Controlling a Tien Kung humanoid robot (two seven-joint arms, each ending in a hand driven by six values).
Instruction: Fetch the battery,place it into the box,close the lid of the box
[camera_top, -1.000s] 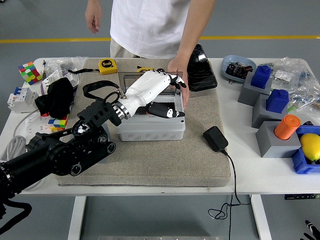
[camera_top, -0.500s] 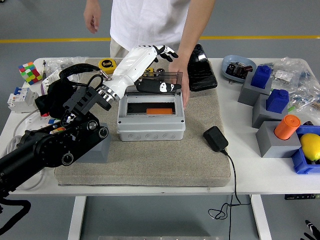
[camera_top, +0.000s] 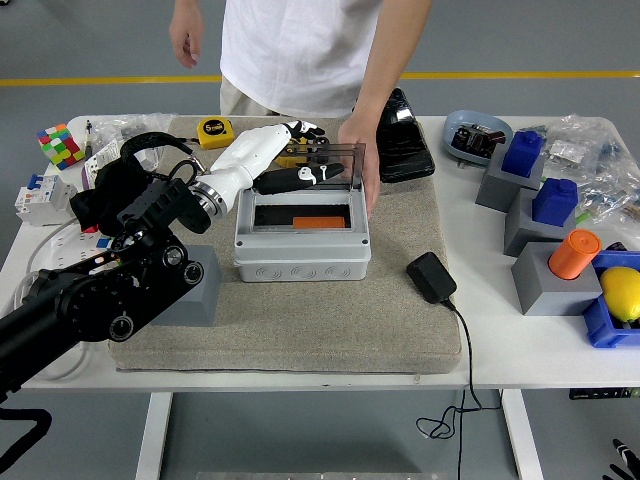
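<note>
The battery (camera_top: 319, 222), an orange block, lies inside the grey junction box (camera_top: 302, 243), visible through the box's open window. The box stands near the middle of a beige mat (camera_top: 300, 320) on the white tabletop (camera_top: 520, 340). Its transparent lid (camera_top: 322, 165) is raised and stands roughly upright along the far edge of the box.

The left robot hand (camera_top: 300, 160), white with black fingers, is at the lid's left portion. Its fingers (camera_top: 305, 176) lie across the near face of the lid; whether they grip the lid or merely press against it cannot be told. The black left arm (camera_top: 100, 300) enters from the lower left, crossing the mat's left side. The right robot hand is just visible at the lower right corner of the view.

A person in a white shirt stands at the far side of the tabletop. One of the person's hands (camera_top: 362, 160) rests against the right edge of the lid and the box's right far corner; the other hand (camera_top: 186, 38) hangs free, well away from the box.

Right of the box, on the mat, lies a black power adapter (camera_top: 432, 277) with its cable running over the near tabletop edge. Beyond the box lie a yellow tape measure (camera_top: 215, 132) and a black pouch (camera_top: 402, 138). Far left of the box sits a Rubik's cube (camera_top: 59, 145).
</note>
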